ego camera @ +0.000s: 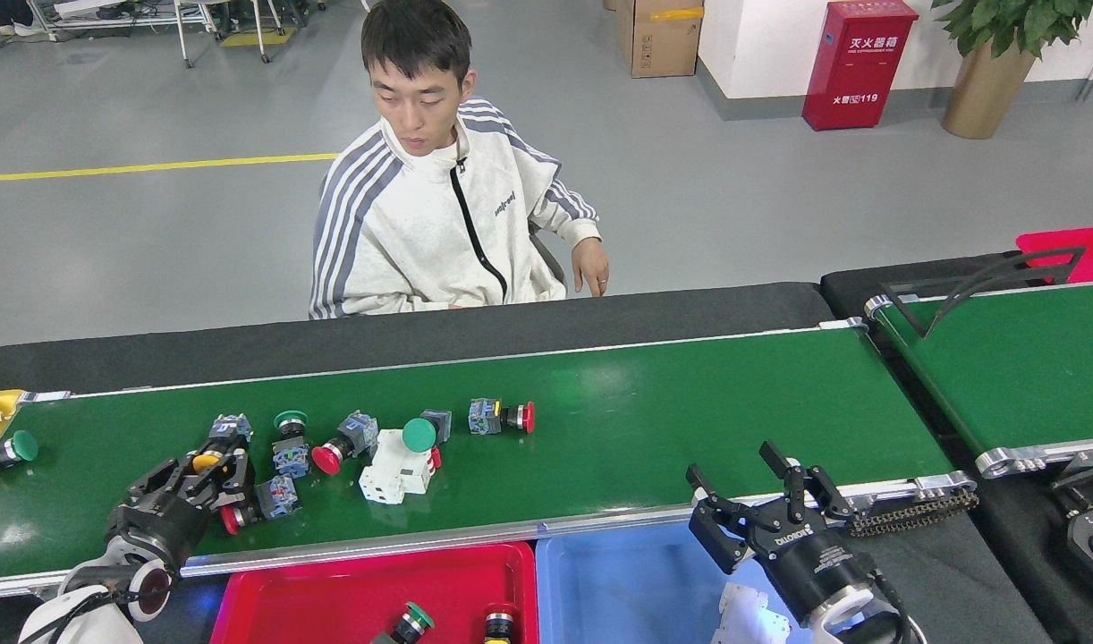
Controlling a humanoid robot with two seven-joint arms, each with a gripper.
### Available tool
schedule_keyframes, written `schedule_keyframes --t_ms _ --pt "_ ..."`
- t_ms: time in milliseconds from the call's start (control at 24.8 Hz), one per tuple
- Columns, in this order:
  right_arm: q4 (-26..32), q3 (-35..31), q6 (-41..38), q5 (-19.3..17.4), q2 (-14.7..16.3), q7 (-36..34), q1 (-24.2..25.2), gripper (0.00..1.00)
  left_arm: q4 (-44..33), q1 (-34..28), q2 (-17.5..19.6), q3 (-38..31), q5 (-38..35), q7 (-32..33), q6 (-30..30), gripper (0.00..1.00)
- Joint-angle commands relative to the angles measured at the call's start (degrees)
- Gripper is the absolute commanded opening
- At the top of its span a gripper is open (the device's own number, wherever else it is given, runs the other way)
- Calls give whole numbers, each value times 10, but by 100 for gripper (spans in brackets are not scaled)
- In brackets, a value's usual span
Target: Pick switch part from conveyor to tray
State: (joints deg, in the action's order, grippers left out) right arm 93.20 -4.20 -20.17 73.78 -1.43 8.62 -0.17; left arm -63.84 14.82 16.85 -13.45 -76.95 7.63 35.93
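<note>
Two trays sit nearest: the red tray [332, 595], already carrying two push-button switches along its lower edge, and the blue tray [627, 586] beside it on the right. Over the blue tray hangs the right gripper [761, 487], its fingers spread wide and empty, close to the near rail of the conveyor [690, 420].

Further in on the left, the left gripper [208, 472] reaches over the belt with its fingers around a yellow-capped switch [214, 452]; whether the pads already touch it I cannot tell. Just beside its fingertips lies a red-capped switch [256, 505], so the lift risks nudging that neighbour.

To do this step well, I judge the fingers should hold the yellow switch squarely and lift straight up before swinging to the red tray.

Beyond lie a green-capped switch [290, 443], another red-capped one [343, 443], a white breaker block [399, 465] with a green button [419, 435] against it, and a lone red switch [500, 417]. One more green switch [5, 450] sits at the far left edge. A person [439, 224] sits behind the belt, hands off it.
</note>
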Motion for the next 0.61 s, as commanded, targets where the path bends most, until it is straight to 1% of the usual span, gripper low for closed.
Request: schedule_keyframes --t_ms 0,81,161,202,242,283,323,444,525,565 --pt "9 -17 2 -2 3 -5 -4 100 -55 -32 18 -6 30 3 91 18" --pt "9 -30 2 -2 4 -5 -4 100 -113 -98 21 -12 48 5 91 26" --pt "8 -37 2 -2 4 -5 -4 100 -161 -155 20 -13 51 5 91 33" --pt "8 -40 3 -1 5 -5 -2 100 -184 -189 17 -15 51 5 91 42" --pt "8 -41 4 -1 5 -5 3 100 -204 -217 13 -17 51 5 91 61" --pt "8 -43 5 0 7 -5 7 100 -223 -240 12 -18 51 5 91 91" --pt "9 -44 6 1 7 -5 10 100 -235 -253 7 -21 51 5 91 100" --pt "9 -44 27 15 8 -6 20 99 -248 -265 -14 -34 51 5 91 100" --pt "10 -43 43 37 7 -14 21 99 -248 -263 -21 -42 50 5 91 100" --pt "10 -42 51 54 7 -32 22 99 -247 -262 -22 -53 49 5 91 100"
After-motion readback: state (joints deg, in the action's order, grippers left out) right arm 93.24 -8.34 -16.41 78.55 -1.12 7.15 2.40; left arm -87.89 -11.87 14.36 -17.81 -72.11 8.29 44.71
